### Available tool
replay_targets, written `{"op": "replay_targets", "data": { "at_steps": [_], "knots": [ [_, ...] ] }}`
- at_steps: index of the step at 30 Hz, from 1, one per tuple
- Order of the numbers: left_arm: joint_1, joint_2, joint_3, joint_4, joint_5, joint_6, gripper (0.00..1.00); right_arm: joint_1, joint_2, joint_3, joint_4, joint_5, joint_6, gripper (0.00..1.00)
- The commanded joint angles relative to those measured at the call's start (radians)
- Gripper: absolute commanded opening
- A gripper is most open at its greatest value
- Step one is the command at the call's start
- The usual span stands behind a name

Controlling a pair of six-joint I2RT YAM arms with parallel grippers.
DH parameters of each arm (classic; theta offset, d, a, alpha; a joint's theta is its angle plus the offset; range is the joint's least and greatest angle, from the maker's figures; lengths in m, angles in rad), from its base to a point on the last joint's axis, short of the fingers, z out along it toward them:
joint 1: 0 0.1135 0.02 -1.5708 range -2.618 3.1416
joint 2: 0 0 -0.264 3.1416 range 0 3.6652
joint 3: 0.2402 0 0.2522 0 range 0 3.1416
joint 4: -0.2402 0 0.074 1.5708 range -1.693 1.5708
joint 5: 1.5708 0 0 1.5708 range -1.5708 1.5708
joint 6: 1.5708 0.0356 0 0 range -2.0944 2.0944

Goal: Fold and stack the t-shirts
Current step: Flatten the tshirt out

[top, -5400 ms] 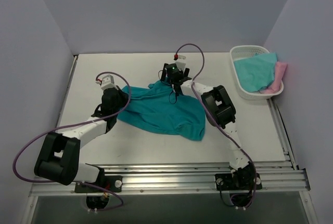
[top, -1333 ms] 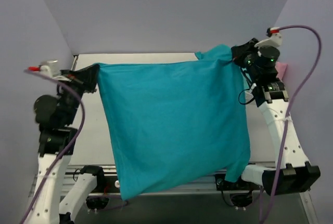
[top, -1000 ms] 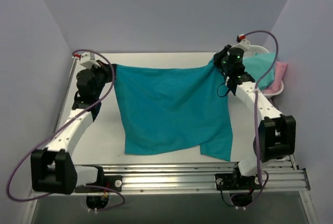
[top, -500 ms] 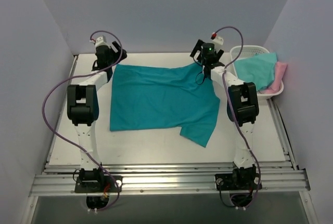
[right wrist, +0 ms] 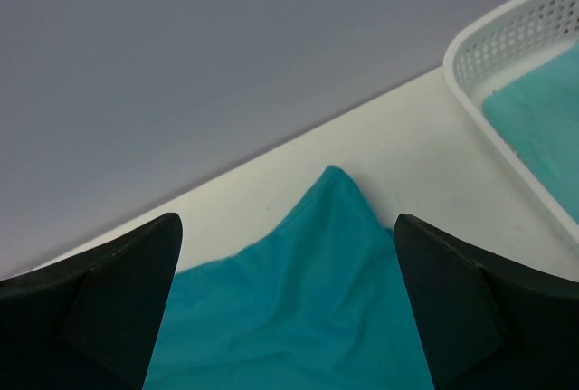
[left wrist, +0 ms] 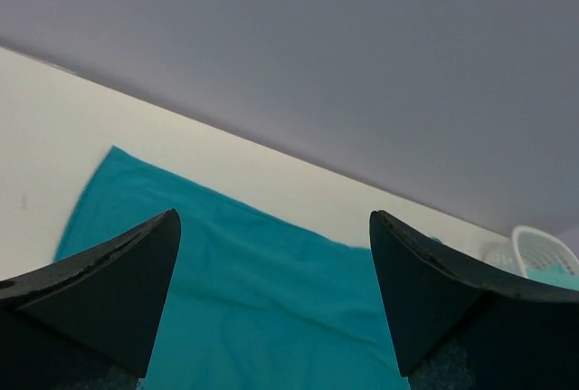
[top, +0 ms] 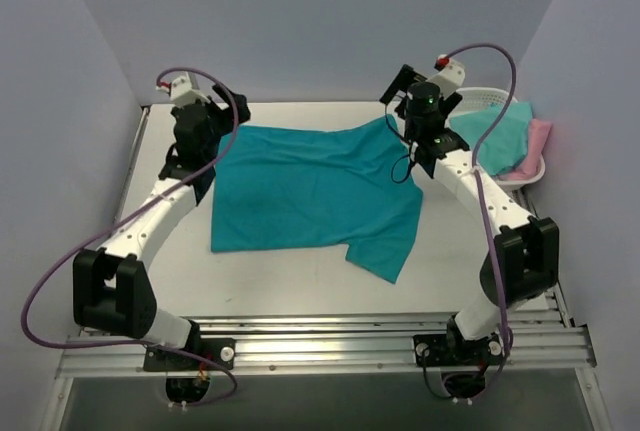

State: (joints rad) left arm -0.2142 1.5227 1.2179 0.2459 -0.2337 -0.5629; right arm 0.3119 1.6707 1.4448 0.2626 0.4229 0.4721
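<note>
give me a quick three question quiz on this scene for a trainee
1. True or false: the deep teal cloth t-shirt lies spread on the white table.
2. The aqua cloth t-shirt and pale pink cloth t-shirt are: A) in the white slotted plastic basket, B) on the table, C) in an end effector.
3. Fill in: the left end effector and right end effector are both ____.
Key: 1 true; 2 A; 3 open

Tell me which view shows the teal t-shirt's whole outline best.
Top external: the teal t-shirt lies spread out, nearly its whole outline visible. Each wrist view shows only one far corner of it.
</note>
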Motion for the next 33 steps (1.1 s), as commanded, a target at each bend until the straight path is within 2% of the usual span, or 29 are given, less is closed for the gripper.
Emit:
{"op": "replay_targets", "data": {
  "at_steps": [1, 4, 9, 12, 15, 20, 25, 26, 29, 33],
  "knots": [
    [-0.105, -0.097, -0.212, -0.069, -0.13, -0.031, 0.94, 0.042, -0.115, -0.18, -0.112, 0.028, 0.11, 1.0],
    [-0.178, -0.191, -0.34, -0.076, -0.179, -0.095, 0.94, 0.049, -0.233, -0.352, -0.157, 0.005, 0.176, 1.0],
    [-0.235, -0.312, -0.582, -0.109, -0.225, -0.245, 0.94, 0.05, -0.429, -0.648, -0.212, -0.033, 0.223, 1.0],
    [-0.307, -0.389, -0.661, -0.129, -0.298, -0.322, 0.94, 0.052, -0.587, -0.759, -0.246, -0.045, 0.266, 1.0],
    [-0.329, -0.41, -0.675, -0.21, -0.323, -0.362, 0.94, 0.052, -0.667, -0.787, -0.319, -0.062, 0.299, 1.0],
    [-0.353, -0.487, -0.739, -0.307, -0.317, -0.469, 0.94, 0.052, -0.744, -0.853, -0.399, -0.142, 0.336, 1.0],
    [-0.421, -0.581, -0.781, -0.41, -0.417, -0.545, 0.94, 0.052, -0.827, -0.992, -0.339, -0.389, 0.405, 1.0],
    [-0.428, -0.587, -0.791, -0.408, -0.423, -0.548, 0.94, 0.053, -0.832, -1.035, -0.317, -0.4, 0.411, 1.0],
    [-0.438, -0.567, -0.833, -0.383, -0.438, -0.577, 0.95, 0.056, -0.813, -1.078, -0.277, -0.383, 0.413, 1.0],
    [-0.438, -0.448, -0.845, -0.329, -0.426, -0.598, 0.99, 0.061, -0.686, -1.097, -0.188, -0.406, 0.396, 1.0]
  ]
}}
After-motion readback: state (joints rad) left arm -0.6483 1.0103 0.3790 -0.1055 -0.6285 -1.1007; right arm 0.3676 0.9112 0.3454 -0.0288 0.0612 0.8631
